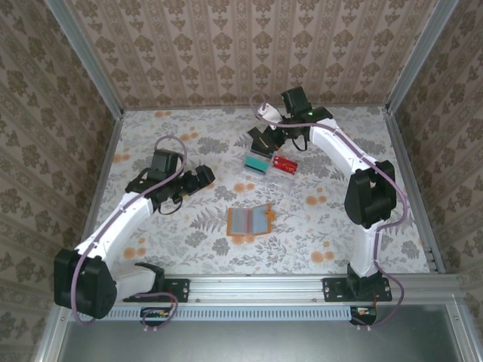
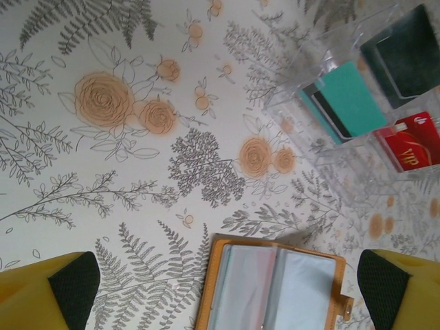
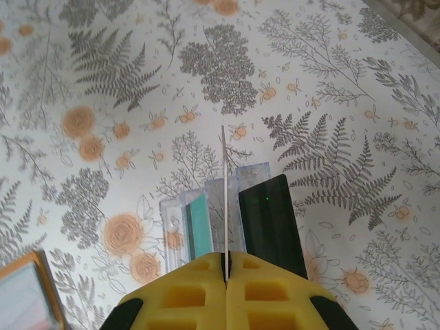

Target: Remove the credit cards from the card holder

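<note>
The right gripper (image 3: pixel 225 258) has its yellow fingers (image 3: pixel 185 295) pressed together on a thin card (image 3: pixel 224 179). The card is seen edge-on as a pale line, so its colour cannot be told. This gripper hangs beyond the card holder (image 1: pixel 249 220), over the far left end of a clear tray (image 1: pixel 291 181).

The left gripper (image 1: pixel 202 178) is spread wide and grips nothing. It sits to the left of the card holder and a little beyond it. In the left wrist view its two dark pads (image 2: pixel 72 285) stand far apart at the bottom corners, with the holder's far edge between them.

The card holder lies opened flat on the flowered table (image 1: pixel 339 226), orange rim outward and greyish clear pockets facing up. The clear tray rests beyond it and slightly to its right, near but apart from it.

In the tray, a teal card (image 2: pixel 347 96) lies in the compartment at its left end, with a dark edge showing under it. A red card (image 2: pixel 412 141) with pale markings lies in the compartment to the right of that. A black card (image 3: pixel 268 220) shows just beside the held card, behind the tray's clear walls. It does not lie flat in the tray.
</note>
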